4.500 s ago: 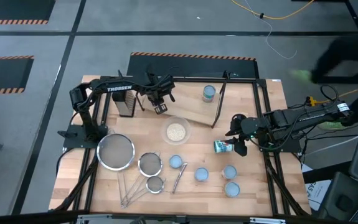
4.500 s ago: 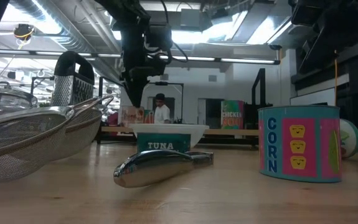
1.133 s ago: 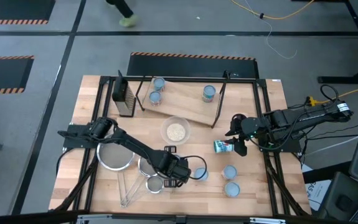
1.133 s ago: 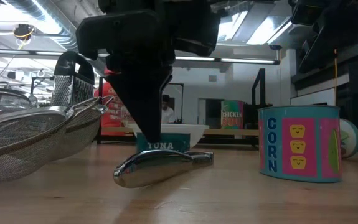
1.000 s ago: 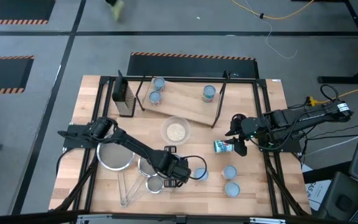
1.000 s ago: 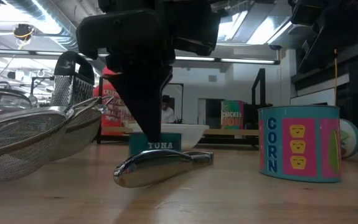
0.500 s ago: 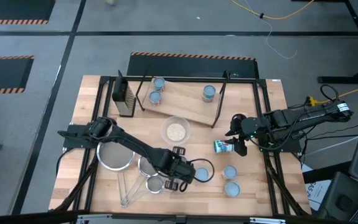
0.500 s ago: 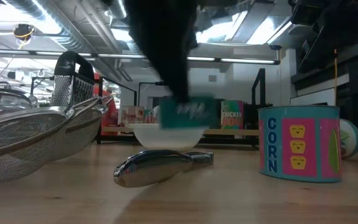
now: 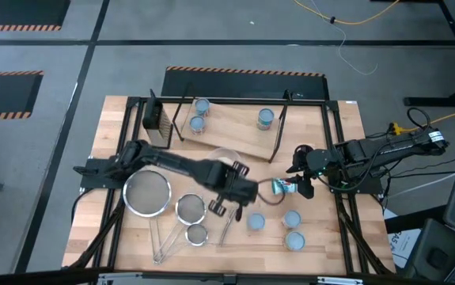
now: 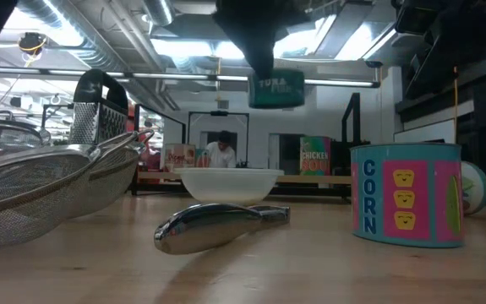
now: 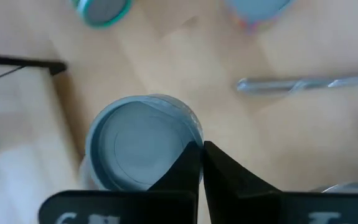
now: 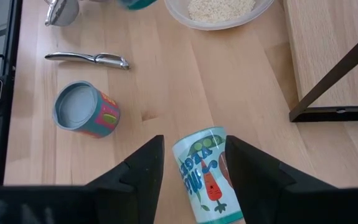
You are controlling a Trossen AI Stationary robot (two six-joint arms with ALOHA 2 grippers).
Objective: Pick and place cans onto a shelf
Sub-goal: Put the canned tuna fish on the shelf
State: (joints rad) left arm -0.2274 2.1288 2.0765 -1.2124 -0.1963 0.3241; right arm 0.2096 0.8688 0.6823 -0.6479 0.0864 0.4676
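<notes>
My left gripper (image 9: 239, 190) is shut on a tuna can (image 10: 275, 88) with a pale blue top (image 11: 138, 149), held high above the table beside the bowl. My right gripper (image 9: 300, 184) is open, its fingers on either side of a can (image 12: 203, 167) that lies on its side on the table. The light-wood shelf (image 9: 235, 134) stands at the far middle with three cans (image 9: 202, 105) (image 9: 196, 123) (image 9: 265, 118) upright on it. Three more cans (image 9: 255, 222) (image 9: 292, 219) (image 9: 293, 240) stand on the table near the front right. My left gripper pinches the can's rim (image 11: 188, 140) at one edge of its top between its two fingers. The fingers come from above, pointing down. The can hangs upright below them, lifted well clear of the table.
A clear bowl of grains (image 10: 230, 181) sits mid-table, partly under my left arm. Three mesh strainers (image 9: 148, 194) and a steel peeler (image 9: 227, 226) lie at the front left, and a grater (image 9: 158, 127) stands at the far left. The shelf's black legs (image 12: 334, 81) stand close to my right gripper.
My left gripper has lifted the tuna can off the table near the peeler and carried it up and toward the table's far edge. The can stays upright, now high above the bowl. My right gripper has kept still.
</notes>
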